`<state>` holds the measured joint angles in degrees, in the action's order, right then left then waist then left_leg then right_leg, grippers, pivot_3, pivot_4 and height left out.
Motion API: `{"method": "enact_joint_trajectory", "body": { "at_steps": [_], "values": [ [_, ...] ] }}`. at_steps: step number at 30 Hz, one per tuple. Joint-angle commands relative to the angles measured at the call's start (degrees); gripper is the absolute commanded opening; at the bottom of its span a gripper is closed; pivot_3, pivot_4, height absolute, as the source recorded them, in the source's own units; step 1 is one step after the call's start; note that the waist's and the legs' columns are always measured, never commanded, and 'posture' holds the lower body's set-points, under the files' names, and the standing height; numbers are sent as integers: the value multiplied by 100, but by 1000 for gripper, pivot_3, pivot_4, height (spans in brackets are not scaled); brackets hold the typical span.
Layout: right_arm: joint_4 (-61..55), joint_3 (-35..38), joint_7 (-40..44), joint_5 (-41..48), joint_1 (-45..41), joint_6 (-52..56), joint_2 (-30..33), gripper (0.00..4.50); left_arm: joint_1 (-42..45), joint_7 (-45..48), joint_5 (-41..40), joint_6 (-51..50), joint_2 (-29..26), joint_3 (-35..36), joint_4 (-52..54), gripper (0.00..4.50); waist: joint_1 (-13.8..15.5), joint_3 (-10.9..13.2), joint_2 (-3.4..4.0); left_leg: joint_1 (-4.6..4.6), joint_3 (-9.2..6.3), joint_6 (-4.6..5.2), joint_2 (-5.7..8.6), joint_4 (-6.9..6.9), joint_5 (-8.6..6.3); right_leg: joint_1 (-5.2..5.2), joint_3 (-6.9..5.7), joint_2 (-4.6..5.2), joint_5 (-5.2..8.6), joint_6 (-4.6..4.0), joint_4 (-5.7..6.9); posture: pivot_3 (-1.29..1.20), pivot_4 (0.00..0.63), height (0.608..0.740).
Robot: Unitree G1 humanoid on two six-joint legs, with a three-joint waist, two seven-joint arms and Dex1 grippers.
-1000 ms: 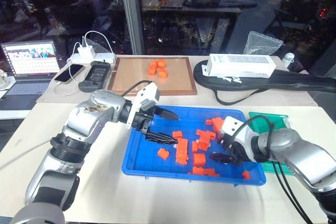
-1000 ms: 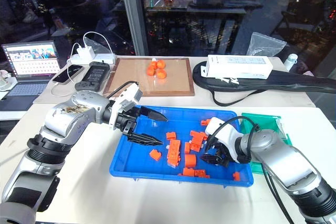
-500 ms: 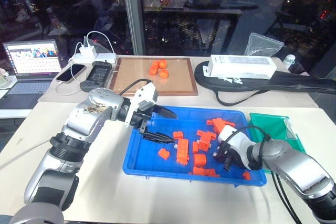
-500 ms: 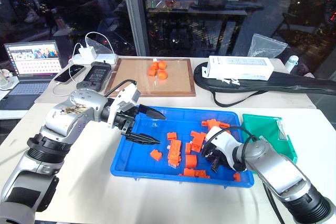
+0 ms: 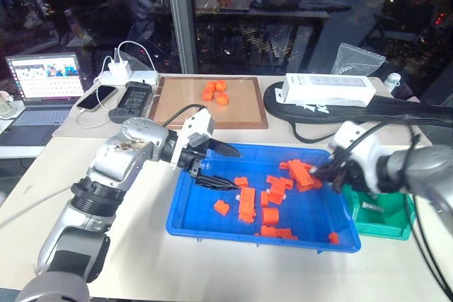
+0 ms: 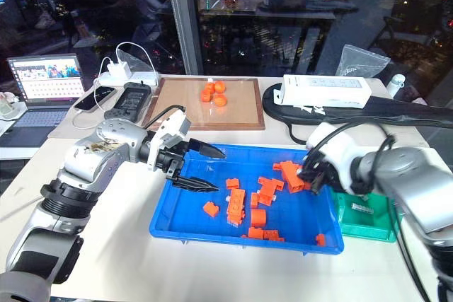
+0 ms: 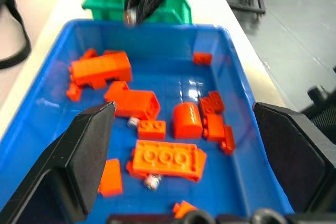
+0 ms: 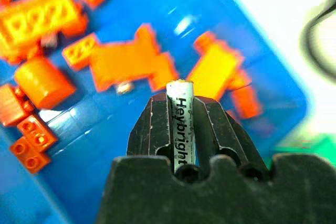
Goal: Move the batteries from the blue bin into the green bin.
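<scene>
Fingers (image 8: 181, 124) pinch battery (image 8: 180, 114) above orange blocks (image 8: 131, 64).

I am working in what looks like an office or robotics lab at night. A white table (image 5: 141, 245) stands against a tall glass window (image 5: 297, 5), which shows city lights and reflected desks. Behind the table, along the window, sit an open laptop (image 5: 44, 83), a white charger with cables (image 5: 117, 72), a phone (image 5: 93, 98), a black handheld device (image 5: 129, 100), a wooden-framed tray (image 5: 212, 107) and a white box (image 5: 329, 90) on a black bag (image 5: 396, 111).
</scene>
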<state>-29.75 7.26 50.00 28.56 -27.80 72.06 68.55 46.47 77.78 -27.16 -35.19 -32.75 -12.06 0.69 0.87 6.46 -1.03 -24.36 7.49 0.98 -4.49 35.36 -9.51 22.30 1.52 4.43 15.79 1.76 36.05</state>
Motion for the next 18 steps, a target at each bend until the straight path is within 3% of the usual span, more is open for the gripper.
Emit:
{"method": "enact_joint_trajectory", "body": {
  "at_steps": [1,9,18],
  "values": [
    [427,777,270,-35,353,-171,516,234,360,-291,-393,-93,283,507,-47,4500,-11,0,0,0,-2,1,1,0,-1,-2,-1,1,0,0,-1,0,150,699],
    [756,1324,157,-458,1749,-582,664,234,635,-647,-791,-362,604,839,-77,4500,-62,-5,8,6,-29,2,7,-2,-1,-5,5,-2,0,3,7,0,150,699],
    [1026,960,-327,-672,1880,-929,224,234,561,-683,-838,-432,550,783,103,4500,-97,-5,9,7,-54,1,21,0,0,-9,5,-3,7,17,10,0,150,699]
  ]
}}
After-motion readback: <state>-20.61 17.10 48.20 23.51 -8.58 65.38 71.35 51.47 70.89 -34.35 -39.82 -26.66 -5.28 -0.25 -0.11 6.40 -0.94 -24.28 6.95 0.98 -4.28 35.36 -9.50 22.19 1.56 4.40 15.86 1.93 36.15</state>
